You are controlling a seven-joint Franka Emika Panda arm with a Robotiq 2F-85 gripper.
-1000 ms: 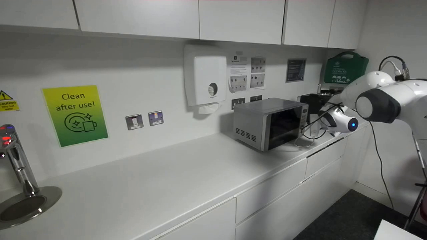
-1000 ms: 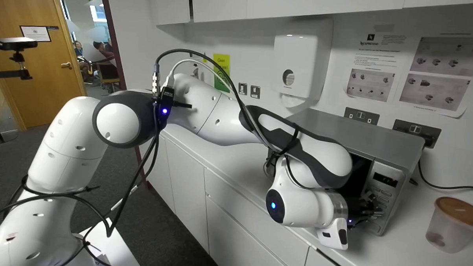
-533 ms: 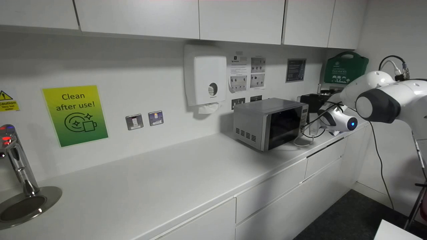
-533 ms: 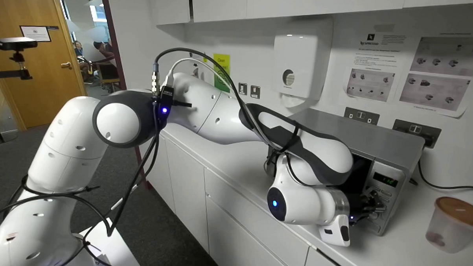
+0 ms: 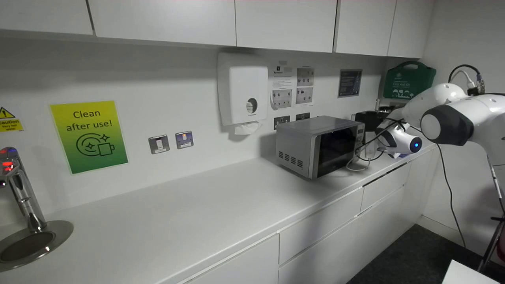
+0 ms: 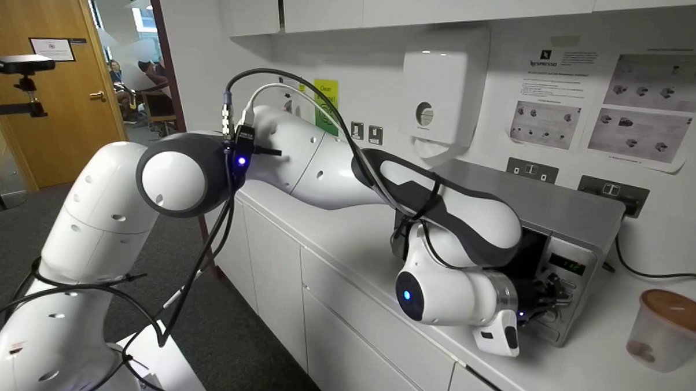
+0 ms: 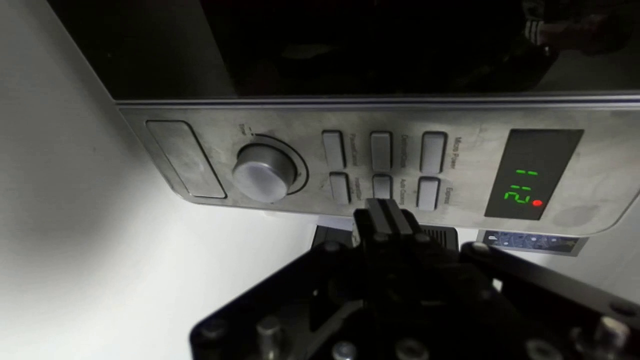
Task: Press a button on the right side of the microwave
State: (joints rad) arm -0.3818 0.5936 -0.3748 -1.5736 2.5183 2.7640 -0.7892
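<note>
The silver-grey microwave (image 5: pixel 296 146) stands on the counter and also shows in an exterior view (image 6: pixel 573 218), where my arm hides much of its front. In the wrist view its control panel (image 7: pixel 470 160) lies sideways, with a round knob (image 7: pixel 263 172), two rows of grey buttons and a lit green display (image 7: pixel 534 175). My gripper (image 7: pixel 384 202) is shut and empty, its pads together. Its tips overlap the end of the Auto Cooking button (image 7: pixel 382 185); I cannot tell whether they touch it. In an exterior view the gripper (image 6: pixel 561 297) is at the panel below the display.
A clear tub with an orange lid (image 6: pixel 670 328) stands on the counter beside the microwave. A white dispenser (image 5: pixel 244 90) hangs on the wall. Cables hang from my arm. A black device (image 7: pixel 441 236) shows behind the fingers in the wrist view.
My wrist and gripper have moved slightly up along the control panel, closer to the display. The microwave has not moved.
</note>
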